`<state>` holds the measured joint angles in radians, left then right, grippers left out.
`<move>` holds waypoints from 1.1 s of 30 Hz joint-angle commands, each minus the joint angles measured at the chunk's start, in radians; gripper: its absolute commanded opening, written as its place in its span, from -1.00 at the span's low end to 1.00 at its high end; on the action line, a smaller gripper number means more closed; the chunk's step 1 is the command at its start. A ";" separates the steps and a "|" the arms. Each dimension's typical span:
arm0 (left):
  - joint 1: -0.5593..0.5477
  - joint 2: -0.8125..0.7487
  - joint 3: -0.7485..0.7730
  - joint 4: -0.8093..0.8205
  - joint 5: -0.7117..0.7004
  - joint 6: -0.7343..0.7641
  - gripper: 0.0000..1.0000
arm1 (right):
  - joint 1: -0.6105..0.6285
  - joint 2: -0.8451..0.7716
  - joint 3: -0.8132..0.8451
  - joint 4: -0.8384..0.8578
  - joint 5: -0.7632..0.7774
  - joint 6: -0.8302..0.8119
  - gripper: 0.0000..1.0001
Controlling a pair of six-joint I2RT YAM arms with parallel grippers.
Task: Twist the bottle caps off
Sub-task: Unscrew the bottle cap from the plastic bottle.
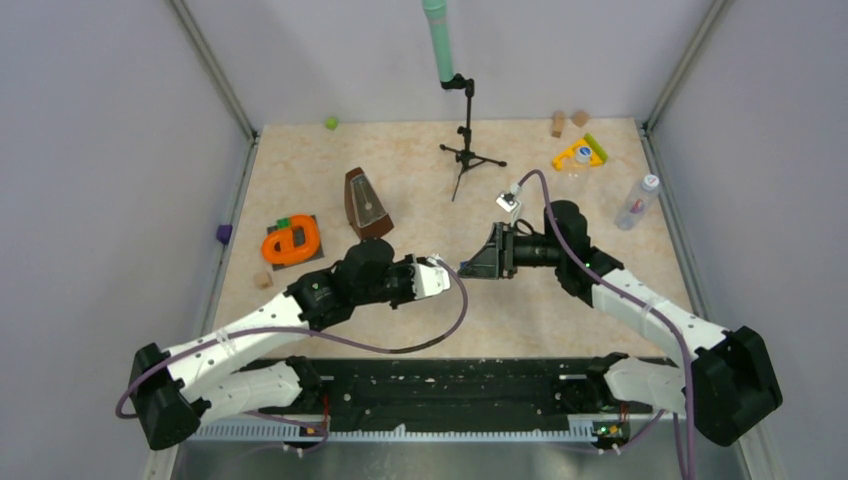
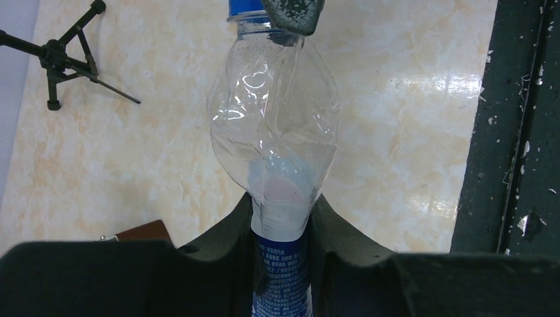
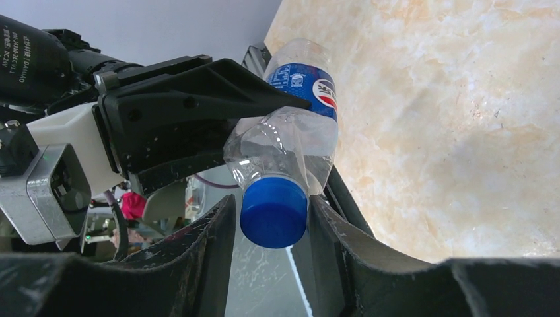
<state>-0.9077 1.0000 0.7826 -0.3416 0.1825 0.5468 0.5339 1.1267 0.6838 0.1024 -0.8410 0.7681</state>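
From above, my left fingers (image 1: 450,268) and my right fingers (image 1: 472,264) meet tip to tip over the middle of the surface (image 1: 530,315). What sits between them is too small to make out here. A second bottle (image 1: 636,205) rests near the right edge with its white cap (image 1: 650,182) on. A metronome (image 1: 365,205) stands just behind my left arm. A tripod stand (image 1: 468,150) is further back, and an orange toy (image 1: 291,241) sits off to the left.

In the left wrist view, my left fingers are clamped on the bottle (image 2: 274,132) at its blue-and-white label, pinching it in. The clear upper body is dented and stretches away from me, with the surface behind it. The blue cap (image 2: 244,6) is cut off at the top edge. The tip of one right finger overlaps the neck just beside it.

In the right wrist view, the blue cap faces me and sits between my right fingers. One finger is at its side, and a thin dark sliver shows on the other side. I cannot tell whether they press it or only flank it. Behind the cap, my left fingers grip the labelled part of the bottle.
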 commanded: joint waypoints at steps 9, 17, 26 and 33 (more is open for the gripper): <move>-0.002 -0.004 0.037 0.039 0.016 -0.018 -1.00 | 0.011 -0.034 0.034 0.001 0.023 -0.009 -0.38; -0.002 -0.015 0.033 0.033 0.020 -0.016 -1.00 | 0.011 -0.037 0.019 0.048 0.040 0.023 -0.16; -0.002 -0.001 0.035 0.050 0.003 -0.042 -0.91 | 0.011 -0.040 0.015 0.026 0.020 0.011 -0.85; -0.001 0.009 0.024 0.088 0.008 -0.091 0.38 | 0.011 -0.053 0.010 0.062 -0.001 0.033 -1.00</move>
<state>-0.9073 1.0000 0.7834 -0.3408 0.1814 0.5034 0.5339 1.1126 0.6819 0.1032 -0.8013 0.7792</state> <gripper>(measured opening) 0.551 0.318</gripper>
